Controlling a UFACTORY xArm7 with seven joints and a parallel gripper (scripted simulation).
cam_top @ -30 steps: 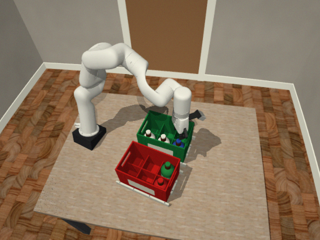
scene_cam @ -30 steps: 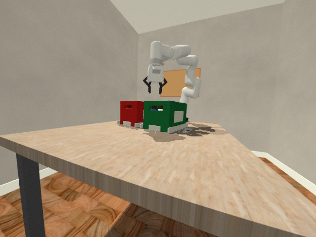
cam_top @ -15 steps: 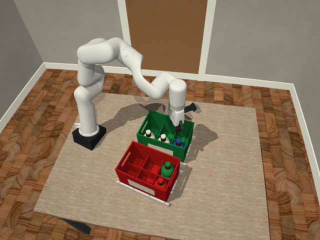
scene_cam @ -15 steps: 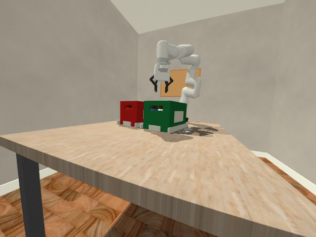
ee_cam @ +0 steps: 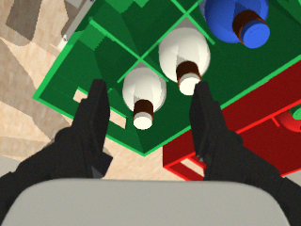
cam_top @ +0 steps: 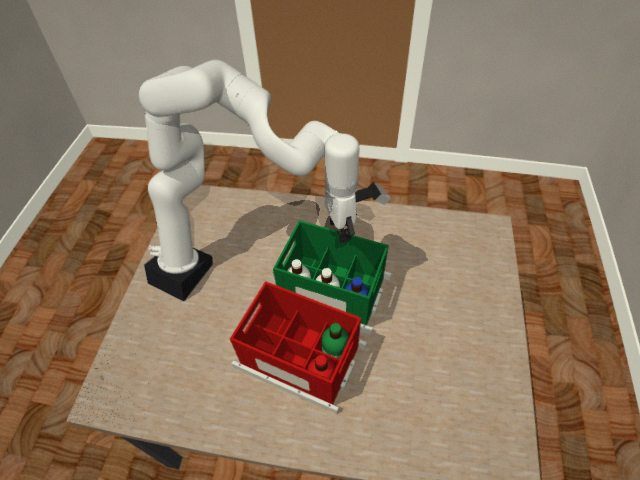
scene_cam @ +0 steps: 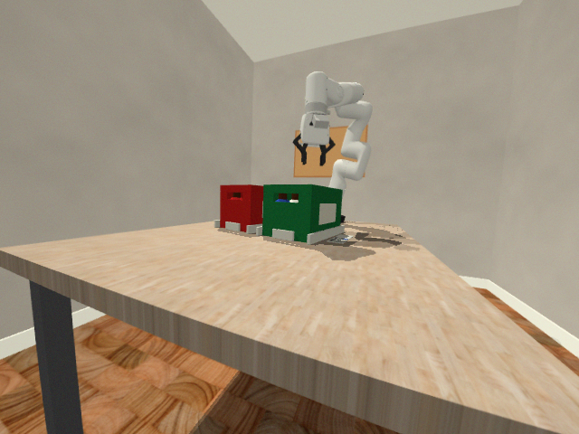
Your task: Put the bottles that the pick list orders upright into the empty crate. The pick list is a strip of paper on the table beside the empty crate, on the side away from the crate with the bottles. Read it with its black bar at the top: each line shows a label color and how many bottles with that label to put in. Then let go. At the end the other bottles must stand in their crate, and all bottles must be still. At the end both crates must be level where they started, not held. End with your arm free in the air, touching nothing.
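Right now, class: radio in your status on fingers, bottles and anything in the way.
Gripper open, empty, above green crate. Three bottles stand in green crate, two in red crate. Nothing between fingers and bottles.

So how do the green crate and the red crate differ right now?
The green crate holds three bottles in one row, two white and one blue; the red crate holds two, one green and one red. The open hand hovers above the green crate, not the red. Both have six compartments and pale side panels.
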